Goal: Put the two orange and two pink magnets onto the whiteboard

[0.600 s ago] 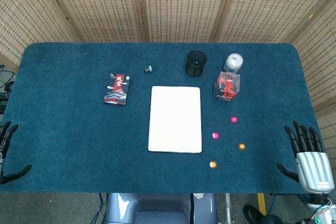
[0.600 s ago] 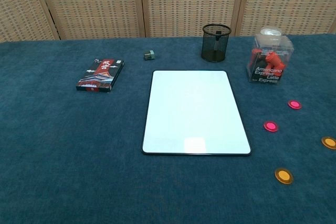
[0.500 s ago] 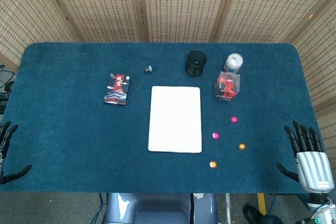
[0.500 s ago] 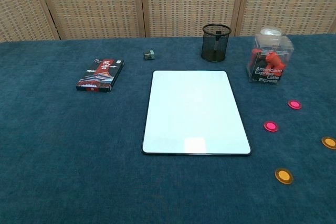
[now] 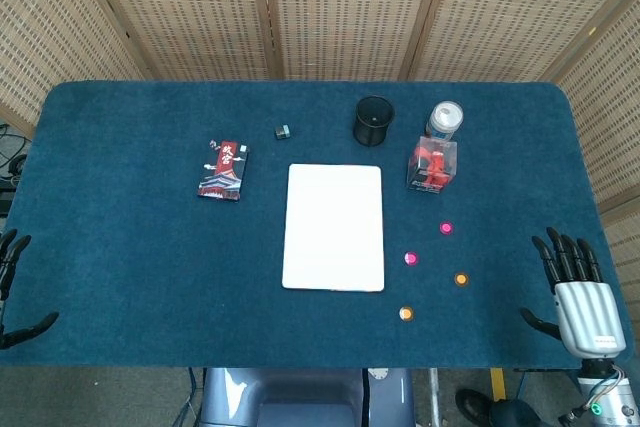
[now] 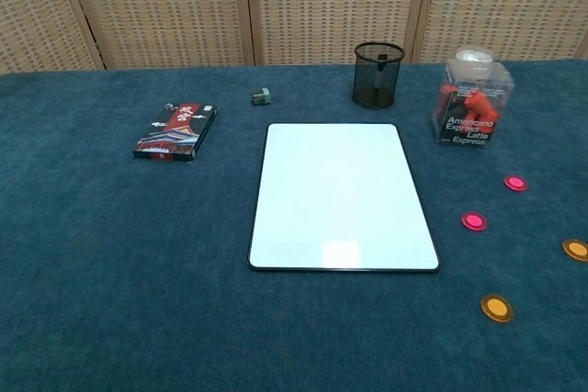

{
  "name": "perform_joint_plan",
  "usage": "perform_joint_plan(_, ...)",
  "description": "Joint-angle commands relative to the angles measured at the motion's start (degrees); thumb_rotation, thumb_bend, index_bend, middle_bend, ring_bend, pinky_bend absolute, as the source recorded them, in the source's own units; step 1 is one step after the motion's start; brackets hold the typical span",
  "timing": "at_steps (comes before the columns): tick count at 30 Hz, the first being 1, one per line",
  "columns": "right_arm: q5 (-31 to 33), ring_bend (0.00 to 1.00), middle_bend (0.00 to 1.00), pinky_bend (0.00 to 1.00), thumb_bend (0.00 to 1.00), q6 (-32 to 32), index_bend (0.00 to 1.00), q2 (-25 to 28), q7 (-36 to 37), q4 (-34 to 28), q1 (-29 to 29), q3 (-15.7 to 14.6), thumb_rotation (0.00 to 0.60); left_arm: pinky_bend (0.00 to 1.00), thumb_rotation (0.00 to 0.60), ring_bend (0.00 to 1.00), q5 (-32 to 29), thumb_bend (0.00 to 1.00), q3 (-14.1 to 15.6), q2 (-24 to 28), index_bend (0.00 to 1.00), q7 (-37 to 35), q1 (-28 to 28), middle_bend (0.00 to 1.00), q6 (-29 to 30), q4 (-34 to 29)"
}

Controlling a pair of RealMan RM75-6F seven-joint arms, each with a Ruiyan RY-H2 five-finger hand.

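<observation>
Head view shows your right hand (image 5: 577,292) empty, fingers (image 5: 566,254) spread (left likewise). Four magnets lie on the table left of those fingers, whiteboard (image 5: 334,227) beyond. Nearest orange magnet (image 5: 461,279) looks light, stiff, flat: pinch its rim.

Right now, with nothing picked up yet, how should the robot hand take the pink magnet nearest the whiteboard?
Probably pinch the pink magnet by its rim, from above. It is a low disc flat on the cloth, clear of the whiteboard; the open right robot hand sits on that side.
</observation>
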Motion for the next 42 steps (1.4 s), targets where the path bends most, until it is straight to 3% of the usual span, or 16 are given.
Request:
perform_joint_plan(1,1.0,0.51,0.52,0.49,0.0,-1.8,0.0,-0.6,-1.8,-0.1,1.6,0.9,0.6,0.0,0.6,0.0,-0.4,0.07,-0.2,-0.1,0.0,0.2,-0.2,0.0,-0.3,-0.1)
perform_joint_plan(3,1.1,0.75,0.68,0.8,0.0,-2.9,0.0,-1.2,-2.0,0.5,2.8,1.7,0.6,0.0,0.6,0.0,-0.6,0.07,-0.3,-0.2,0.0,0.5,-0.3,0.0,-0.5,-0.1)
perform_joint_plan(5,1.4,0.9,0.79,0.97,0.0,-4.9,0.03,-2.0,-1.5,1.3,4.5,2.3,0.6,0.0,0.6,0.0,-0.9,0.07,-0.4,-0.3,0.0,0.9,-0.5,0.0,-0.8,-0.2)
perform_joint_plan(6,1.8,0.94,0.82,1.0,0.0,-6.4,0.06,-2.5,-1.3,1.8,5.5,2.6,0.6,0.0,0.6,0.0,-1.1,0.07,-0.5,-0.4,0.0,1.1,-0.5,0.0,-1.0,-0.2)
perform_joint_plan(8,2.3,0.99,0.88,1.0,0.01,-8.8,0.14,-3.8,-1.3,2.9,7.3,3.0,0.6,0.0,0.6,0.0,-1.6,0.07,-0.6,-0.6,0.0,1.7,-0.8,0.0,-1.4,-0.3)
perform_joint_plan(14,5.1,1.0,0.93,1.0,0.06,-15.9,0.28,-7.3,-0.5,6.7,11.2,2.7,0.6,0.0,0.6,0.0,-3.1,0.07,-0.9,-1.0,0.0,3.3,-1.4,0.0,-2.8,-0.6)
perform_joint_plan(18,8.5,1.0,0.93,1.0,0.11,-20.7,0.3,-9.4,0.9,8.8,12.8,2.2,0.6,0.0,0.6,0.0,-3.7,0.08,-1.2,-1.2,0.0,3.8,-1.7,0.0,-3.2,-0.7)
perform_joint_plan(26,11.3,1.0,0.93,1.0,0.22,-23.6,0.35,-14.3,-0.3,14.6,14.5,1.5,0.6,0.0,0.6,0.0,-4.3,0.08,-1.2,-1.5,0.0,4.5,-2.1,0.0,-3.9,-0.7)
perform_joint_plan(42,14.5,1.0,0.94,1.0,0.31,-25.6,0.38,-15.8,1.8,18.0,15.5,1.1,0.6,0.0,0.6,0.0,-5.0,0.08,-1.3,-1.9,0.0,5.2,-2.3,0.0,-4.1,-0.8)
